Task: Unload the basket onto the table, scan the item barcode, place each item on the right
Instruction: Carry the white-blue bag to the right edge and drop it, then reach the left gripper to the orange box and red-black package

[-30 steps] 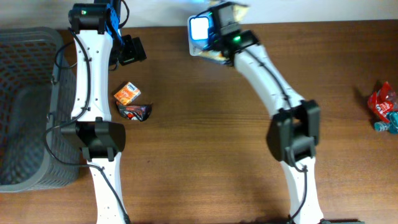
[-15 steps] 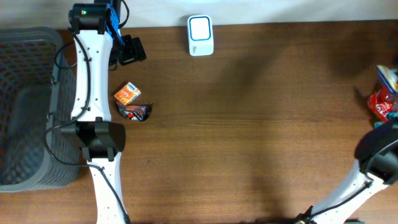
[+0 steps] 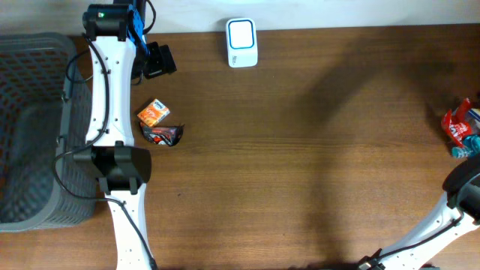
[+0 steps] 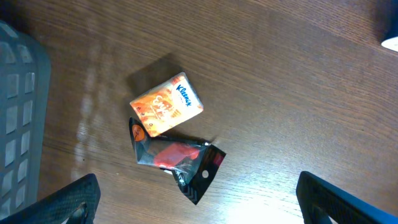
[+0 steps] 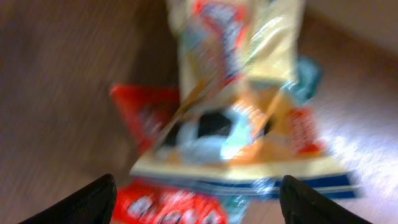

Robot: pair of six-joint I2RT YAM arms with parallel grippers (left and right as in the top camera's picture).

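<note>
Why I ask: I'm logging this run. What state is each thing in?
Left end effector, open, holding nothing.
Right end effector, open, holding nothing.
Yellow snack bag, ungripped, over the red packets; blurred.
Scanner, face up, nothing over it.
Kleenex pack, flat, label up.
Dark packet, flat, crumpled.
Basket, upright, no item seen inside.

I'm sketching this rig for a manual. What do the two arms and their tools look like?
Both arms have white tubular links and chunky black joint housings. The left arm has thin black cables along it, a blue cable and a small green light near its far end. The right arm shows only partly. The left tool and right tool have dark, rounded fingers.
</note>
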